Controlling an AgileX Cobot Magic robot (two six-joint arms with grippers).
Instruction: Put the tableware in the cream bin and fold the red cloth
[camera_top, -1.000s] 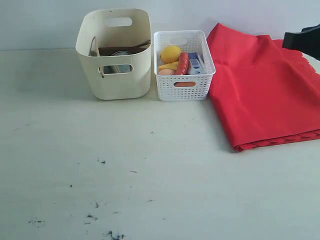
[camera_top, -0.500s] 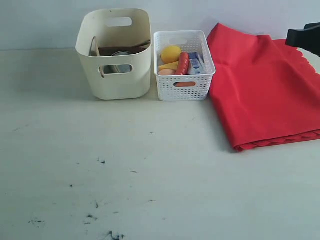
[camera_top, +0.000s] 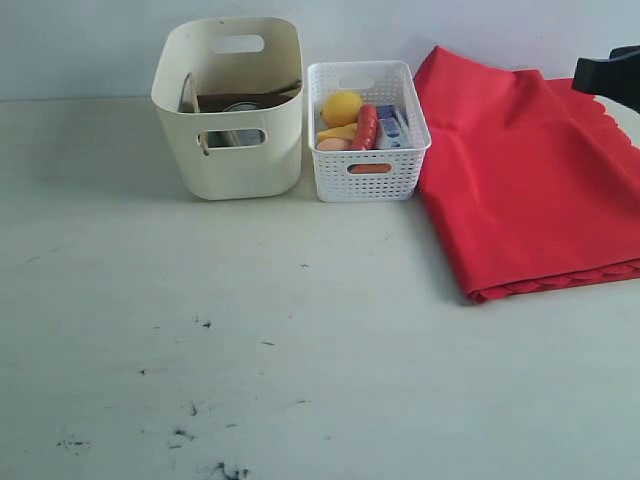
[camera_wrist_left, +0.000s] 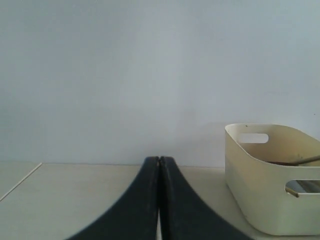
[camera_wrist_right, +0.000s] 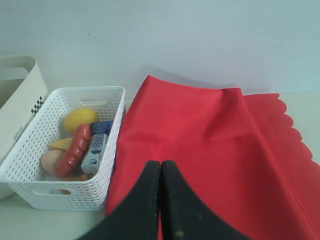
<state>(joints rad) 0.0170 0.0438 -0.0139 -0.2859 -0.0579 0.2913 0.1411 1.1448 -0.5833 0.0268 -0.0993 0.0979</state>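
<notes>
The tableware is stowed in the tall cream plastic bin, the large red fabric cloth laid folded beside the white lattice basket
Jaws of the left gripper and right gripper are pressed together, empty, as the job looks done; most tableware is hidden by the bin wall, the cloth cut off at the edge

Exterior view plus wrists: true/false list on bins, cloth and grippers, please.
1. The cream bin stands left of the white lattice basket. True.
2. The cream bin is empty. False: a dark brown item shows inside it.
3. The basket holds a lemon and a sausage. True.
4. The red cloth is draped over the basket. False: it lies flat on the table, right of the basket.
5. Both grippers are open. False: the left gripper and the right gripper are shut, holding nothing.
</notes>
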